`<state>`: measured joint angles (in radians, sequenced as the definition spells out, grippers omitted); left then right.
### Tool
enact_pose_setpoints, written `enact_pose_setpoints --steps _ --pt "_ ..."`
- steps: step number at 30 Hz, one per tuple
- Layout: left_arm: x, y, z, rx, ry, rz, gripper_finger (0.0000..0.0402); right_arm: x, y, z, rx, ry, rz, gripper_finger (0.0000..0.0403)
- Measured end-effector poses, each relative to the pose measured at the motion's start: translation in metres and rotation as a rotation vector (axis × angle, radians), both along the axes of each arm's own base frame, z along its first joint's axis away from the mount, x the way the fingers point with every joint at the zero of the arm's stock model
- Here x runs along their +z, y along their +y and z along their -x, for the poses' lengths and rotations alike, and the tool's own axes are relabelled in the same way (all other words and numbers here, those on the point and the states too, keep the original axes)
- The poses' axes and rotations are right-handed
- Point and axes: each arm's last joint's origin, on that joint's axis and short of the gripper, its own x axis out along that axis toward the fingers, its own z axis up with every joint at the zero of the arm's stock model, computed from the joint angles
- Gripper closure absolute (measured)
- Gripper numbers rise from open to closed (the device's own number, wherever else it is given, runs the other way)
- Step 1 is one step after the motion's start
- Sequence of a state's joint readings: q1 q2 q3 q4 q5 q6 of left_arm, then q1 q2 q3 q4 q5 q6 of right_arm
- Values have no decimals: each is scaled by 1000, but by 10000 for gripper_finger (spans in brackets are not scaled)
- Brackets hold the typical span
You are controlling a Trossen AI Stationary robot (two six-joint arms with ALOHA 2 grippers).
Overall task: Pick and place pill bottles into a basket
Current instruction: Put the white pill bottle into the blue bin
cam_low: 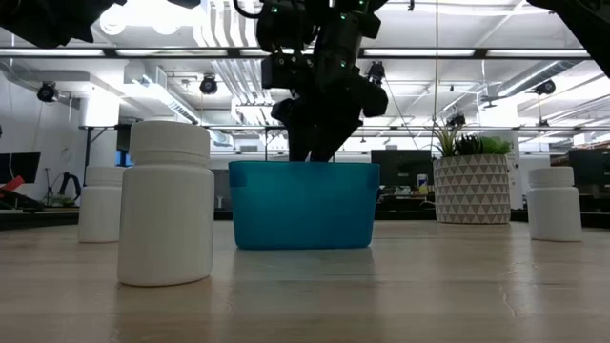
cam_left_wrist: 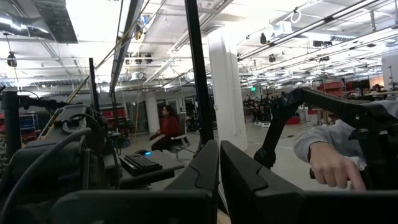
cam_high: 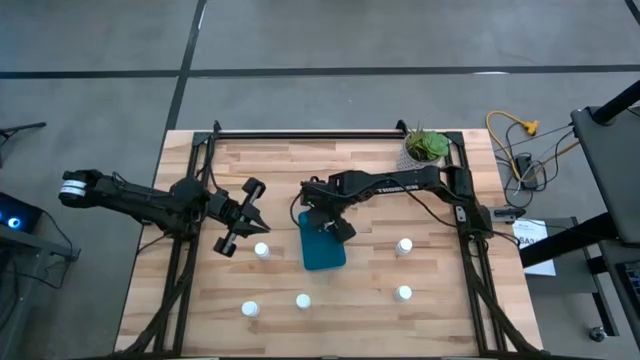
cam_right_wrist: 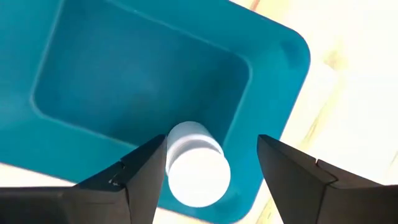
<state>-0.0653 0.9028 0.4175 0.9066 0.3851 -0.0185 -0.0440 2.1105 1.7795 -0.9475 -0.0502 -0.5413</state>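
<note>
The teal basket (cam_high: 322,243) stands at the table's middle; it also shows in the low view (cam_low: 303,205). My right gripper (cam_right_wrist: 211,165) hangs open just above the basket's far end (cam_high: 325,220). One white pill bottle (cam_right_wrist: 196,168) stands upright inside the basket, in a corner, between the open fingers. Several more pill bottles stand on the table: one left of the basket (cam_high: 261,250), one to its right (cam_high: 404,245), others near the front (cam_high: 303,300). My left gripper (cam_high: 250,215) is shut and empty, left of the basket, above the table. My right gripper's fingers point down into the basket, one on each side of the bottle's cap (cam_right_wrist: 198,177). One finger (cam_right_wrist: 146,171) stands right beside the cap, and I cannot tell whether it touches. The other finger is clear of it. The bottle stands on the basket's floor.
A white patterned pot with a green plant (cam_high: 426,148) stands at the far right corner. Bottles stand near the front edge (cam_high: 250,309) and at the right (cam_high: 403,293). The left wrist view shows a person's hand (cam_left_wrist: 329,165) beyond the table.
</note>
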Motion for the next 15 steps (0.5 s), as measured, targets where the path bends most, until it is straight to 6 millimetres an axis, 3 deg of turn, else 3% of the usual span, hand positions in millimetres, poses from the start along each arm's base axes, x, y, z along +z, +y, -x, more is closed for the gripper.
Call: enact_pose_setpoints --steps 8,15 --pt "0 0 0 0 0 0 402 24 6 2 -68 33 -31 159" --pt "0 0 0 1 0 0 402 44 23 1 -52 25 -133 159"
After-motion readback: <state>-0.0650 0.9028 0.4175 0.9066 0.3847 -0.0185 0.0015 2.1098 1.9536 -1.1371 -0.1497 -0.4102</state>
